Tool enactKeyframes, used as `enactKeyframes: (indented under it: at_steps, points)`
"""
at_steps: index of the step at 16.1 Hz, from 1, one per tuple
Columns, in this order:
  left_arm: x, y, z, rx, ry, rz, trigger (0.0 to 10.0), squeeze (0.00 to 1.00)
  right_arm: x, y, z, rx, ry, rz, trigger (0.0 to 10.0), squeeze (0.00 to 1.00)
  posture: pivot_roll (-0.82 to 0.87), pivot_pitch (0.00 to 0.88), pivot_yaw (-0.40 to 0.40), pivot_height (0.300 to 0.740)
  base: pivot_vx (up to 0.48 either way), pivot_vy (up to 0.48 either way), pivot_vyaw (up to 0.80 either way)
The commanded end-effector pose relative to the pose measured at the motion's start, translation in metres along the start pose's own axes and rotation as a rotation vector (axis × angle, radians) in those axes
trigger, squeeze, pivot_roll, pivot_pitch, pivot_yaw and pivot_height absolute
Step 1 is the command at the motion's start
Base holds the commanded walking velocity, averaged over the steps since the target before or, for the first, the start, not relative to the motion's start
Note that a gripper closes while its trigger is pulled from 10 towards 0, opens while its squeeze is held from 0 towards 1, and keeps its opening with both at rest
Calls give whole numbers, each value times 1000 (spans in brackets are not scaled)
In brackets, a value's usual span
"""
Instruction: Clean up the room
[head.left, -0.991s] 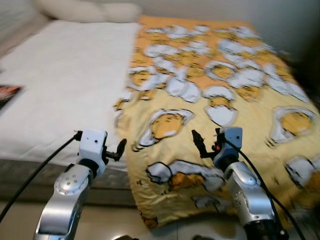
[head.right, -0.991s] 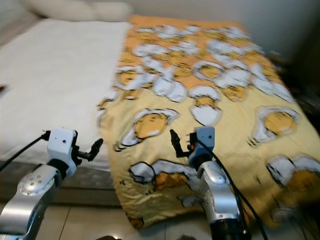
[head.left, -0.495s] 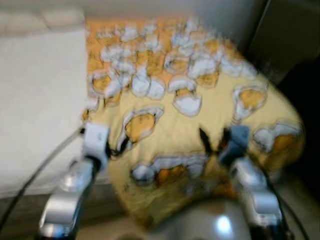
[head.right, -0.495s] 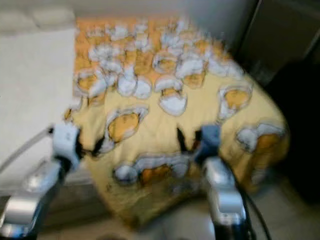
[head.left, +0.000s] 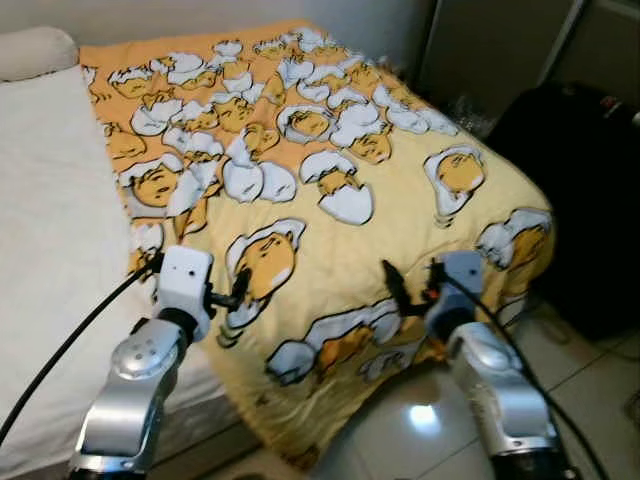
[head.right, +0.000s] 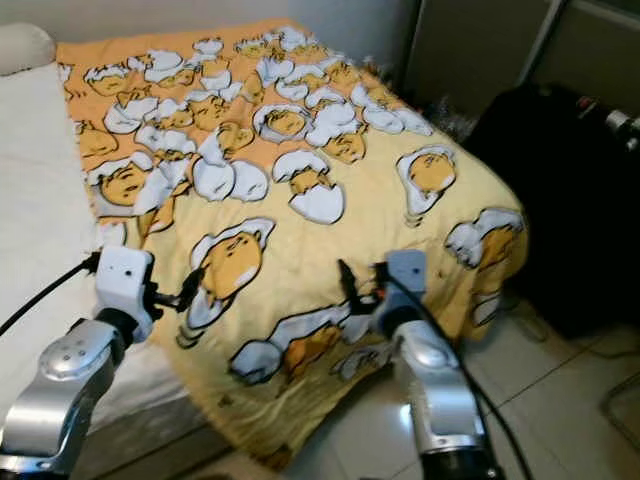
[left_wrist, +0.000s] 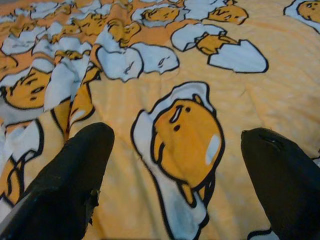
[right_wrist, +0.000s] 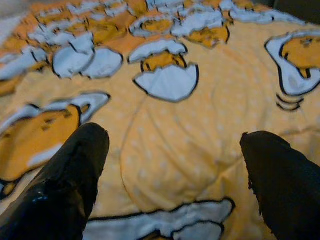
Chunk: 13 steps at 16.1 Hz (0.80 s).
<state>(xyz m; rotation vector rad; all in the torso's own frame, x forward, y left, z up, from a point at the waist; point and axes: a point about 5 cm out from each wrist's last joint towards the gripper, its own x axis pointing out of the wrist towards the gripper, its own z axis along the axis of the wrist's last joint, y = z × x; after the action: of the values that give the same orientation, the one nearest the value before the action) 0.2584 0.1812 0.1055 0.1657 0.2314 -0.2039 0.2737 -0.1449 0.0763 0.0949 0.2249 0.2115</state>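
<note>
1. Swung rightward since a second ago, the camera: blanket (head.left: 330, 190) now centred, its right corner draping off the bed (head.left: 50, 230), dark case (head.left: 580, 190) newly in view right of the blanket; no shift of the blanket itself to be made out.
2. Held out over the blanket's near edge as before, both arms, at much the same pose against each other.
3. Left tool (head.left: 238, 292) hovering at the blanket's near-left edge, just where yellow cloth meets bare white sheet (head.left: 40, 190); released, fingers (left_wrist: 75, 185) spread wide with an egg print between them, gripping nothing.
4. Right tool (head.left: 397, 293) hovering above the blanket's near hem, right of the left tool; likewise released, fingers (right_wrist: 70, 185) far apart over the cloth, nothing between them.
5. Yellow blanket printed with egg figures, spread across the right half of the bed, rumpled along its left border, hanging down toward the tiled floor (head.left: 420, 430) at the near end.
6. Pale pillow (head.left: 35, 50) at the far end of the bed, left of the blanket's top corner.
7. Glare spot on the floor below the blanket's hanging edge, beside the right arm.
</note>
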Motion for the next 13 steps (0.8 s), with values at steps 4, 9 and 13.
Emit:
enactKeyframes:
  at_steps: [4, 9, 13]
  points:
    - [-3, 3, -3, 5, 7, 19, 10000, 0, 2, 5, -2, -33, 18, 42, 10000, 0, 12, 0, 11, 740, 0, 398, 0]
    - [-4, 1, -5, 0, 9, 30, 10000, 0, 3, 9, -3, -89, 31, 126, 10000, 0, 18, 0, 1, 740, 0, 412, 0]
    - [-3, -1, -4, 32, 6, 43, 10000, 0, 4, 6, -4, -113, 37, 145, 10000, 0, 21, 0, -4, 740, 0, -360, 525]
